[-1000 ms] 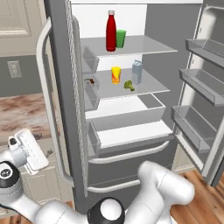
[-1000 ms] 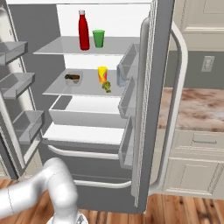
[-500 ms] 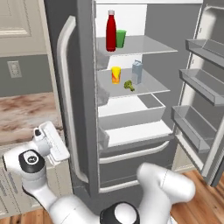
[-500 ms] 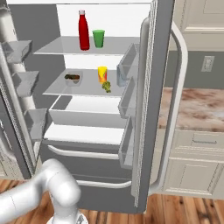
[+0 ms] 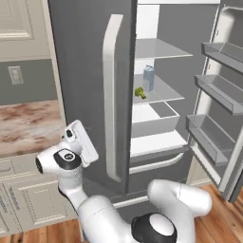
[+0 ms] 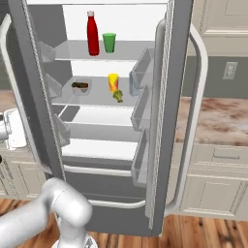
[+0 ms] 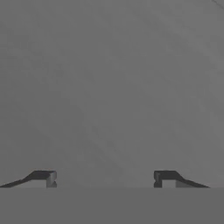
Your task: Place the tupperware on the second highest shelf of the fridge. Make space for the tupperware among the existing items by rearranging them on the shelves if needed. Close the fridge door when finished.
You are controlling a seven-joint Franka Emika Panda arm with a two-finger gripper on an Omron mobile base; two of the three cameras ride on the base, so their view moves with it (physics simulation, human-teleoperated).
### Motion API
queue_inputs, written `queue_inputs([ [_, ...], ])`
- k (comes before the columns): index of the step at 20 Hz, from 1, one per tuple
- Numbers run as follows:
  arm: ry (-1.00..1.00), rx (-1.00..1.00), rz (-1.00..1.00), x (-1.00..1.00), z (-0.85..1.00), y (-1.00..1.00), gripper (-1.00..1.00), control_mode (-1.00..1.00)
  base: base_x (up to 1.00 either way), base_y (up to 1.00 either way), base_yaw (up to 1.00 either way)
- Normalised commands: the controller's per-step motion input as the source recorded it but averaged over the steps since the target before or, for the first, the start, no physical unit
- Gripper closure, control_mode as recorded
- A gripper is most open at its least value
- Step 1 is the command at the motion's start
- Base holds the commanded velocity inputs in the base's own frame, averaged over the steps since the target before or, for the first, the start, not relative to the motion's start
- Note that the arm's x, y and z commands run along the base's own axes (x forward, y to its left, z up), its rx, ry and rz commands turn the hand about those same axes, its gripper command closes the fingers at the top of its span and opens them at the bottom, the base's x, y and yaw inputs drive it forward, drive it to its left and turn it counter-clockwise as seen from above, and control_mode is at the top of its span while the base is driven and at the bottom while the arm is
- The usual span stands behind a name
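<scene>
Fridge doors partly open, arm out beside the left door with its hand empty

Left base view: the gripper (image 5: 81,141) sits against the outer face of the fridge (image 5: 85,71) left door, beside its long pale handle (image 5: 110,99); inside, a pale blue carton (image 5: 148,78) and a broccoli floret (image 5: 140,92) stand on one shelf (image 5: 163,92). Right base view: the tupperware (image 6: 81,86) rests on that same shelf, left of the yellow item (image 6: 113,81) and the floret; one shelf up stand the red bottle (image 6: 92,33) and green cup (image 6: 109,42). Hand view: both fingertips (image 7: 43,177) are spread wide apart with nothing between them, facing a plain grey surface
</scene>
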Motion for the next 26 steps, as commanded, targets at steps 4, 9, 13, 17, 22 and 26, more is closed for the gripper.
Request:
queue_inputs([
  [4, -0.18, 0.14, 0.12, 0.81, 0.33, -0.72, -1.00, -1.00, 0.00, 0.00, 0.00],
  [9, -0.20, 0.13, 0.14, 0.66, 0.27, -0.56, -1.00, -1.00, 0.00, 0.00, 0.00],
  [13, -0.18, 0.17, 0.19, 0.63, 0.21, -0.54, -1.00, -1.00, 0.00, 0.00, 0.00],
  [17, -0.14, 0.18, 0.26, 0.69, 0.16, -0.53, -1.00, -1.00, 0.00, 0.00, 0.00],
  [22, -0.04, 0.14, 0.30, 0.45, 0.08, -0.31, -1.00, -1.00, 0.00, 0.00, 0.00],
  [26, -0.22, 0.05, 0.26, -0.94, 0.43, 0.03, -1.00, -1.00, 0.00, 0.00, 0.00],
])
